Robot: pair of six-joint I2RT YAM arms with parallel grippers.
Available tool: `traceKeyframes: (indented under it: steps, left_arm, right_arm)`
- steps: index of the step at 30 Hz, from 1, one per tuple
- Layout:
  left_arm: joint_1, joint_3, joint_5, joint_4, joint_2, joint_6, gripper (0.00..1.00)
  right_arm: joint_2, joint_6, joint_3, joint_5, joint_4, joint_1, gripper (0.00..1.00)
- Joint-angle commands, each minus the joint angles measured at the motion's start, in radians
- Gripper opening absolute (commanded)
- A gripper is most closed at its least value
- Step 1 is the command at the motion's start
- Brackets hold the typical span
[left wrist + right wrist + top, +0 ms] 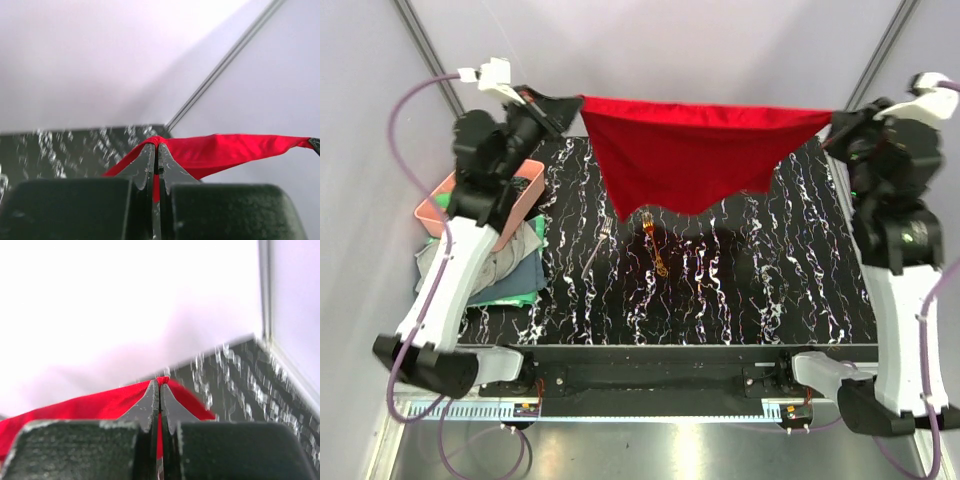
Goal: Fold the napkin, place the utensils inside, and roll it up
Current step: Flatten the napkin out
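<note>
Fingers of the left gripper point(156, 150) are clamped on one corner of the red napkin point(695, 150), with cloth pinched in the seam between them; fingers of the right gripper point(160, 390) are clamped on the opposite corner in the same way. In the overhead view the napkin is stretched as a taut band across the upper centre of the frame, and a triangular drape hangs down from it above the black marbled counter point(800, 290).

A silver fork point(597, 243) and a gold-coloured utensil point(656, 245) lie on the counter at centre frame, below the hanging point of the cloth and apart from it. A pile of grey, green and blue cloths point(515, 265) and a pink tray point(435, 205) are seen at left.

The cloth is judged thin, light and limp: it sags freely and will not keep a shape unsupported. Corner grips are therefore judged the correct hold, with tension maintained between both grippers. Folding is judged not yet complete; the utensils are untouched.
</note>
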Motion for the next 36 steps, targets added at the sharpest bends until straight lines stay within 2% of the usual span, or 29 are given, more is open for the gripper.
traceKeyframes:
  steps: [1, 5, 8, 13, 18, 24, 27, 30, 36]
  left_arm:
    - [-0.02, 0.089, -0.016, -0.048, -0.14, 0.028, 0.0]
    - [-0.043, 0.06, -0.053, -0.05, -0.217, 0.027, 0.0]
    - [-0.048, 0.068, -0.041, -0.049, -0.194, 0.016, 0.0]
    - [-0.056, 0.117, 0.023, -0.044, -0.052, 0.005, 0.0]
    - [-0.059, 0.187, 0.068, -0.044, 0.105, 0.018, 0.0]
    - [-0.066, 0.276, 0.103, -0.042, 0.203, 0.022, 0.0]
    - [-0.1, 0.264, 0.048, -0.041, 0.167, 0.063, 0.0]
    - [-0.163, 0.191, -0.059, -0.02, 0.095, 0.146, 0.0]
    - [-0.247, -0.01, -0.136, 0.001, -0.083, 0.139, 0.0]
  right_arm:
    - [-0.065, -0.106, 0.145, 0.06, -0.022, -0.003, 0.0]
    - [-0.086, -0.116, 0.22, 0.036, -0.025, -0.003, 0.0]
    - [-0.04, -0.126, 0.229, 0.017, -0.039, -0.003, 0.0]
    - [0.09, -0.121, 0.189, 0.062, -0.037, -0.012, 0.0]
    - [0.168, -0.064, 0.151, -0.026, -0.007, -0.095, 0.0]
    - [0.234, -0.046, 0.191, -0.089, 0.009, -0.19, 0.0]
    - [0.21, -0.067, 0.196, -0.063, 0.012, -0.192, 0.0]
    - [0.162, -0.081, 0.177, -0.037, 0.012, -0.192, 0.0]
    - [0.009, -0.078, 0.093, -0.015, 0.007, -0.192, 0.0]
